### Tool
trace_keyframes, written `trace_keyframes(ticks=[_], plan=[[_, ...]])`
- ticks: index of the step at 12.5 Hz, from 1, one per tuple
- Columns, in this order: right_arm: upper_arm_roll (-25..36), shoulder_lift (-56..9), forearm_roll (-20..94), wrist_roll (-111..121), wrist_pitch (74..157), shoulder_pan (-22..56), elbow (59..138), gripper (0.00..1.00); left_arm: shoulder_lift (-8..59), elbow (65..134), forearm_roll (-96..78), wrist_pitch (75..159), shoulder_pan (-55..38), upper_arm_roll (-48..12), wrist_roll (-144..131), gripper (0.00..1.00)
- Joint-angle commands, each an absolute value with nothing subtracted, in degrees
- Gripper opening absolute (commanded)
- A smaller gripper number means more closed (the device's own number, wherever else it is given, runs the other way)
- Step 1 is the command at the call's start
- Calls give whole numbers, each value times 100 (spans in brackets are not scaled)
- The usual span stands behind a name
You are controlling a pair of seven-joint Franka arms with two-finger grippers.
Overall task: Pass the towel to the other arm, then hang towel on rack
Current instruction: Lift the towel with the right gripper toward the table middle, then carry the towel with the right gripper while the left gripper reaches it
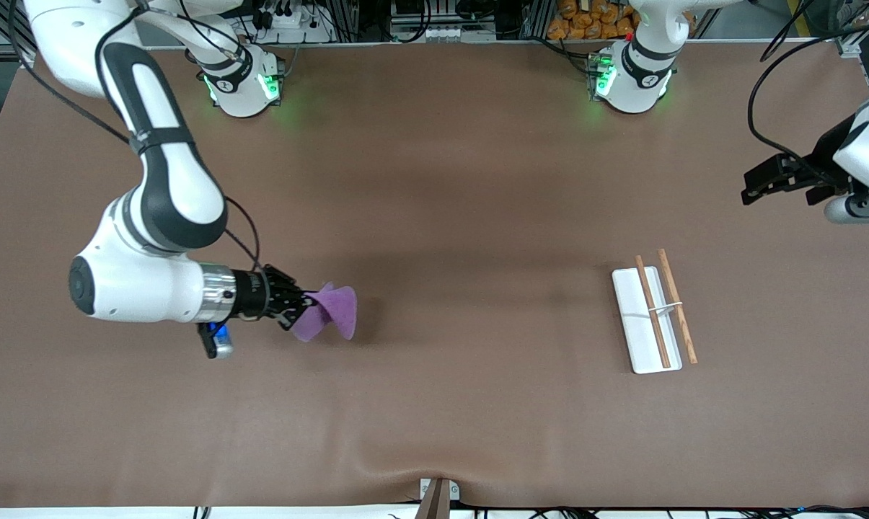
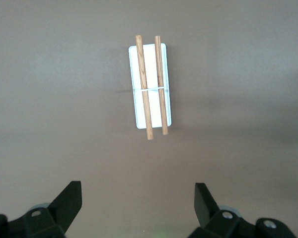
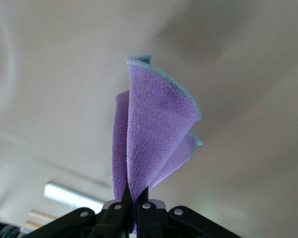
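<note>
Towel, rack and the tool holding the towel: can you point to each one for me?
towel [image 1: 331,311]: front view, on the purple fold sticking out.
rack [image 1: 640,324]: front view, on its white base.
right tool [image 1: 298,306]: front view, at the fingertips, shut on the towel.

The towel [image 1: 329,311] hangs pinched in the right gripper [image 1: 298,306] above the table [image 1: 434,216], well apart from the rack [image 1: 647,321], which lies near the left gripper [image 1: 755,186].
</note>
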State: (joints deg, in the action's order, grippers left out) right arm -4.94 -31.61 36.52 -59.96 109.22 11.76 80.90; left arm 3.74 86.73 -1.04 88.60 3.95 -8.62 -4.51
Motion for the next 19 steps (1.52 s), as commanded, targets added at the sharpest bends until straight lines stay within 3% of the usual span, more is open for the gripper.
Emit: trace_keyframes(ticks=[1,8,15,19], plan=[[-466,-3111,4103,-6476,11187,1449,7946,0,518,8596,-176,8973,431,-870,-475,100],[-457,-3173,5052,-7548,12671,2433,7796,0,1300,8297,-990,9202,387,-861,-624,100],[-457,-3261,6660,-7875,14193,3277,7787,0,2161,8297,-2678,10527,334,-879,-615,100],[-457,-3322,6803,-7997,14801,3735,7761,0,2601,8288,-3970,11039,316,-923,-501,100]])
